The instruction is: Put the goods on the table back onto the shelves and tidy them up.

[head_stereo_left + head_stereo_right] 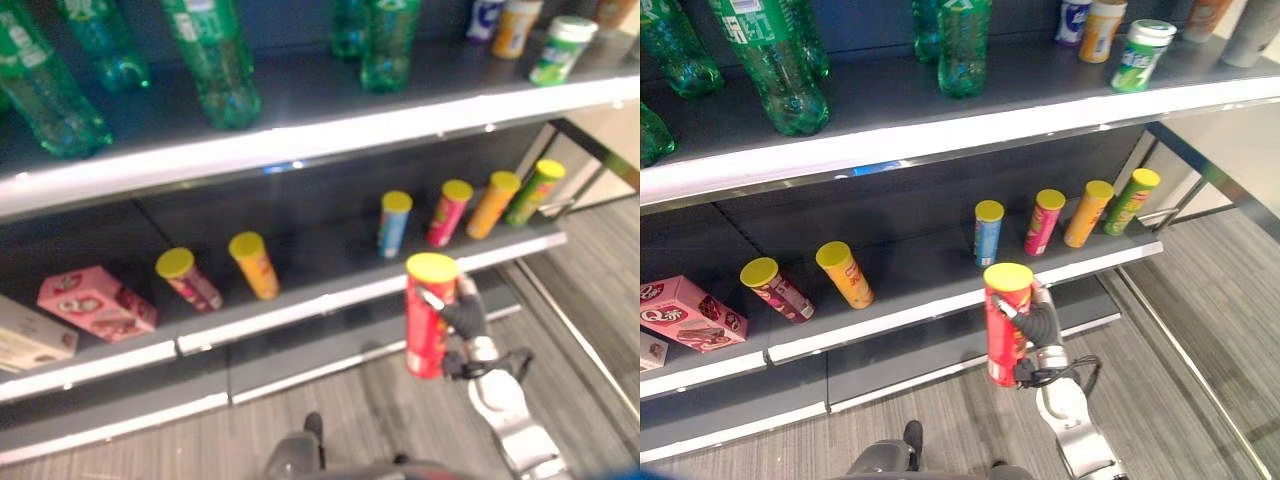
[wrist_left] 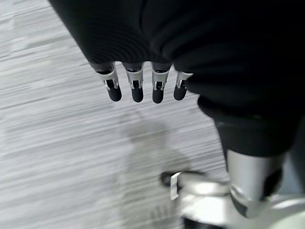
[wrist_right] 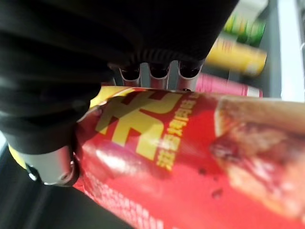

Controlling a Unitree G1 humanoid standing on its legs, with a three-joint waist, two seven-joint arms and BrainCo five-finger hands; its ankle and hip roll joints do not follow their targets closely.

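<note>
A red chip can (image 1: 1005, 325) with a yellow lid stands upright in my right hand (image 1: 1042, 326), whose fingers are curled round its side. It hangs in front of the lower shelf's front edge (image 1: 940, 304), just before a blue can (image 1: 987, 233). Close up, the red can (image 3: 190, 181) lies against my right hand's fingers (image 3: 157, 71). My left hand (image 2: 138, 88) hangs over the grey floor with straight fingers and holds nothing.
The lower shelf carries pink (image 1: 1043, 222), orange (image 1: 1086, 213) and green (image 1: 1130, 201) cans at right, two upright cans (image 1: 845, 274) further left, and a pink box (image 1: 690, 312) at far left. Green bottles (image 1: 770, 60) and small containers (image 1: 1140, 55) stand on the upper shelf.
</note>
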